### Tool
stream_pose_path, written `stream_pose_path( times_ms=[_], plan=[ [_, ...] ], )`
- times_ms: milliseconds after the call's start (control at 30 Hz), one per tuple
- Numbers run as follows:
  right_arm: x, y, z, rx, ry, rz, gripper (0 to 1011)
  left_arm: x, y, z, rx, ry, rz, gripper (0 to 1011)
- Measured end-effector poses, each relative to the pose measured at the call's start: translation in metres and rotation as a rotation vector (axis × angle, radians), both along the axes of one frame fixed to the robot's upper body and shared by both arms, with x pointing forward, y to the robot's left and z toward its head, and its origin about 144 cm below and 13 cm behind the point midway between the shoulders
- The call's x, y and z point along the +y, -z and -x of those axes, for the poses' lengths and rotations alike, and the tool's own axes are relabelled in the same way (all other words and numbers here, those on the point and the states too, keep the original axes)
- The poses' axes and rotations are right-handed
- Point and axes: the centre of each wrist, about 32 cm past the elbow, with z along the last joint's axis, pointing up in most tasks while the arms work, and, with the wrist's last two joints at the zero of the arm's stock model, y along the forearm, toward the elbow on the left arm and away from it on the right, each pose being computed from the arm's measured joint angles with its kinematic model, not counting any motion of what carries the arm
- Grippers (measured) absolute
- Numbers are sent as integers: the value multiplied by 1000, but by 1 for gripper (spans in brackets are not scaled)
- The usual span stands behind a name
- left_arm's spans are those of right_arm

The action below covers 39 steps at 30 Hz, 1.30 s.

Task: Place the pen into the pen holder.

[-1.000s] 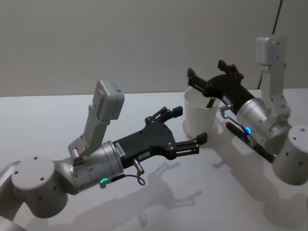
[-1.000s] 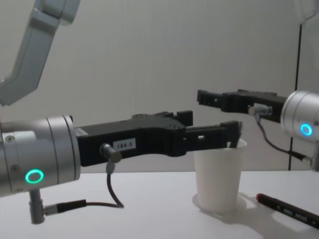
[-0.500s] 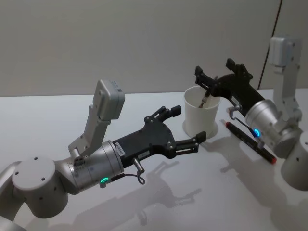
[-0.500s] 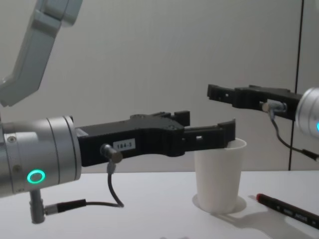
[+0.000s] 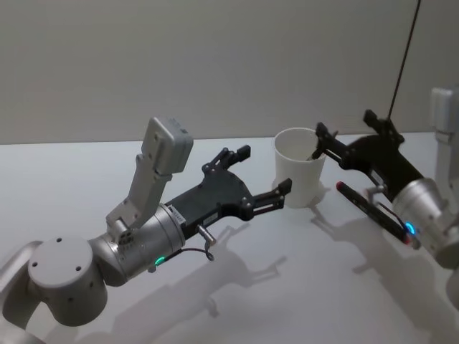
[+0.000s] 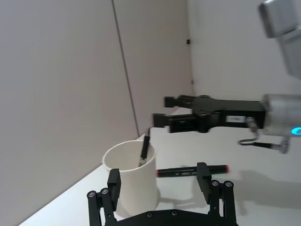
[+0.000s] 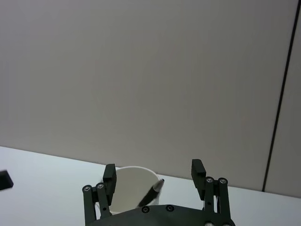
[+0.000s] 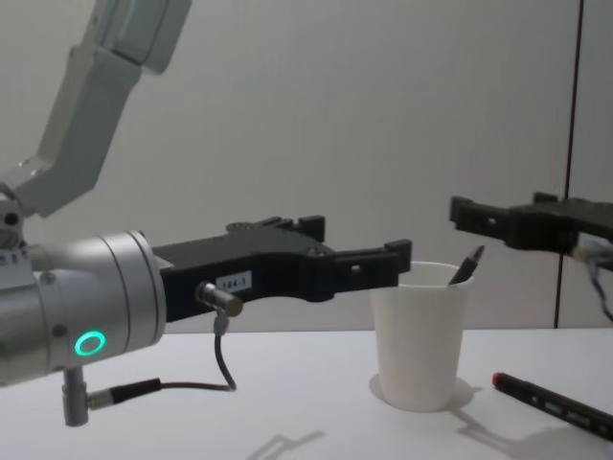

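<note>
White tabletop [image 5: 72,172] | pen [image 5: 315,152] leans inside holder [image 5: 297,179], placing looks done | marker [image 5: 369,213] lies right of holder, maybe next | right hand [image 5: 344,124] wide, empty, right of holder | left hand [image 5: 265,168] wide, left of holder

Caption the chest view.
Pen tilted in the white paper cup, open left gripper and right gripper flanking its rim, black marker on the table.
</note>
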Motion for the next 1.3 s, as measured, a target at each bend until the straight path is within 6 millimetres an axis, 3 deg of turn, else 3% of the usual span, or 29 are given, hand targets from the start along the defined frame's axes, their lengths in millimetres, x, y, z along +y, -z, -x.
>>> stream_pose_path(
  times_ms=[667, 1300],
  plan=[
    [-28, 18, 43, -8, 48, 61, 1002, -9, 7, -1, -76, -245, -52, 1001],
    [-30, 19, 47, -9, 51, 67, 1001, -16, 11, -1, -146, -419, -79, 1001]
  ],
)
